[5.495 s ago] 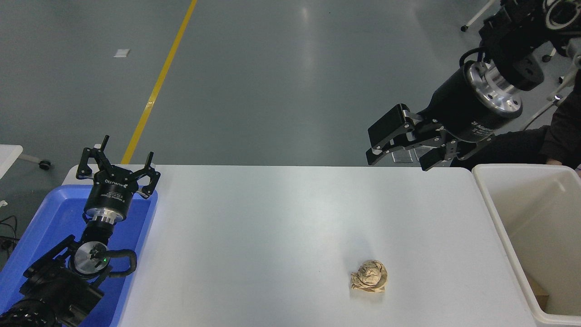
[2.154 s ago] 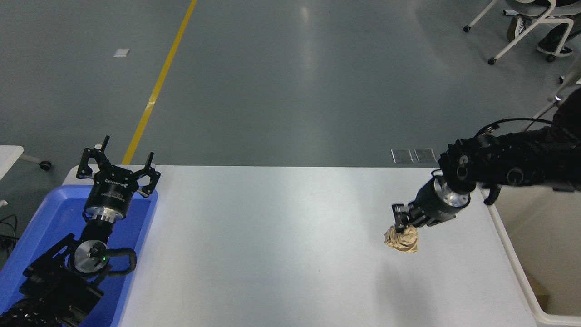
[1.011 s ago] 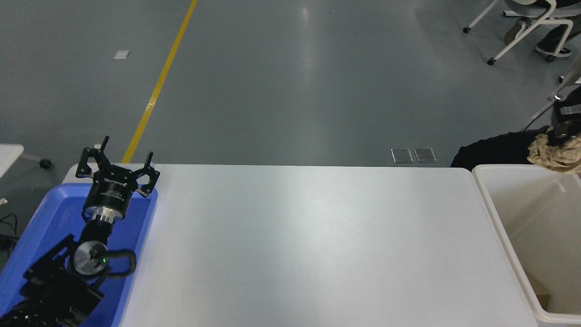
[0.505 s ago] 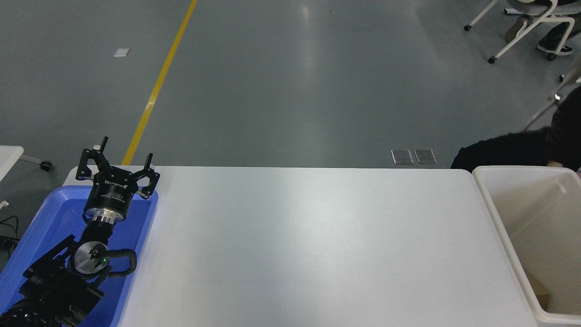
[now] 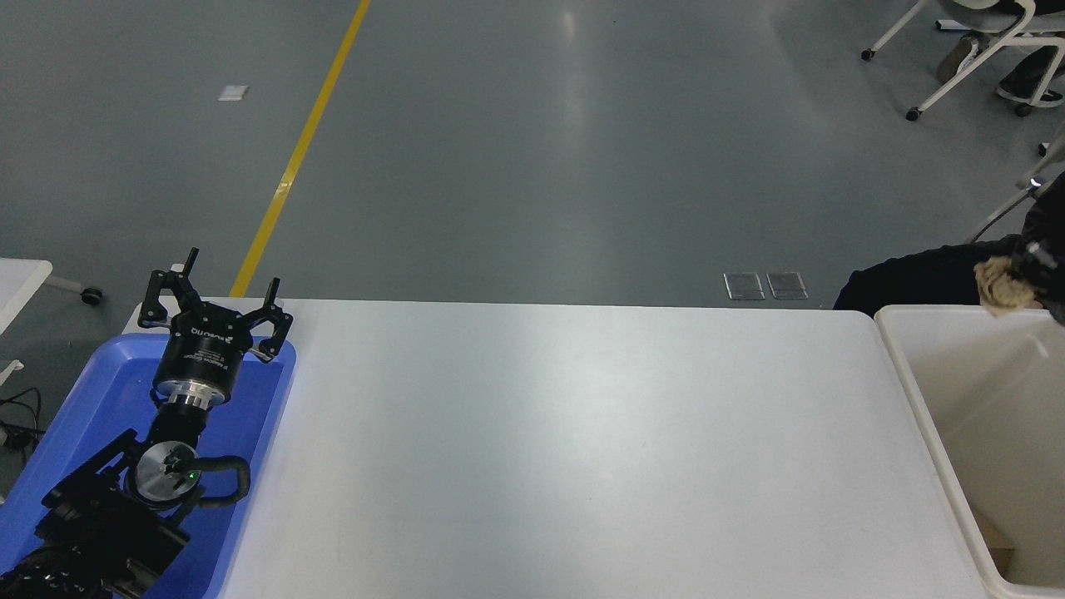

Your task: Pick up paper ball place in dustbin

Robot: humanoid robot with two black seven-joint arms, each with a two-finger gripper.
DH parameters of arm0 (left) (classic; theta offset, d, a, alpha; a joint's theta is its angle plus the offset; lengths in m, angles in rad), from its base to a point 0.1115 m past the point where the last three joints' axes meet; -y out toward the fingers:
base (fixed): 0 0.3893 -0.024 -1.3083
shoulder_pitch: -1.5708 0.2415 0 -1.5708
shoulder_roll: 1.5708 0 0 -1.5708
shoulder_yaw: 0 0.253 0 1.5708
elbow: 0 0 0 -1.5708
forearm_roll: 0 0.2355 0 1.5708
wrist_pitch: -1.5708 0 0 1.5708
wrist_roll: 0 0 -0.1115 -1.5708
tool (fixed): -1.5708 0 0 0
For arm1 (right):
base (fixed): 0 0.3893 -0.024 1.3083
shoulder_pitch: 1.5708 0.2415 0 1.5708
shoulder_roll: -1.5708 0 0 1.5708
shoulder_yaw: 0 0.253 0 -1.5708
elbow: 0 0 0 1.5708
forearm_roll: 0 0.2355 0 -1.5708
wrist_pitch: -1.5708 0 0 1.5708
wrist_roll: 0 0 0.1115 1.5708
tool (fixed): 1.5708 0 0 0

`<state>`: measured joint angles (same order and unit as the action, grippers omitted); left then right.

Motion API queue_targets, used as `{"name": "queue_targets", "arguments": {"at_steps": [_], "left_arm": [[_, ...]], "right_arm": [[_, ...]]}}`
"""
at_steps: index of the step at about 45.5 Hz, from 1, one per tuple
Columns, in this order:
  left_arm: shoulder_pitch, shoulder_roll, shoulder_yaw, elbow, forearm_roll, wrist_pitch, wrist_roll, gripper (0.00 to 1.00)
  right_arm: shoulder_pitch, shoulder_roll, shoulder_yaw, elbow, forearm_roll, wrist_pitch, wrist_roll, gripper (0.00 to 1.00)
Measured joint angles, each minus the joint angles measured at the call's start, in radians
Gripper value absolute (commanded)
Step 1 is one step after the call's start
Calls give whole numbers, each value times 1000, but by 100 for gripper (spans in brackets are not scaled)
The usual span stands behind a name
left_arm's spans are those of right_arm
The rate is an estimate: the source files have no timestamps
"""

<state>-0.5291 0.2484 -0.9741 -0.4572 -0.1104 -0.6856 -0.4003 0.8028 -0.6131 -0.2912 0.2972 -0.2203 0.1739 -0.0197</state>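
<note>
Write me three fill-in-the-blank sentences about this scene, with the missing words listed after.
1. The left gripper is parked over the ____ tray.
2. The paper ball shows at the picture's ____ edge, above the far rim of the dustbin.
3. The line painted on the floor beyond the white table is ____.

Missing words: blue; right; yellow
</note>
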Motion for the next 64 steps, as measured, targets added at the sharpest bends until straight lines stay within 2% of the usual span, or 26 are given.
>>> {"name": "queue_targets", "arguments": {"at_steps": [64], "left_arm": [[0, 0, 0, 0, 0, 0, 0, 100]], "right_arm": [[2, 29, -52, -55, 18, -12, 0, 0]]}}
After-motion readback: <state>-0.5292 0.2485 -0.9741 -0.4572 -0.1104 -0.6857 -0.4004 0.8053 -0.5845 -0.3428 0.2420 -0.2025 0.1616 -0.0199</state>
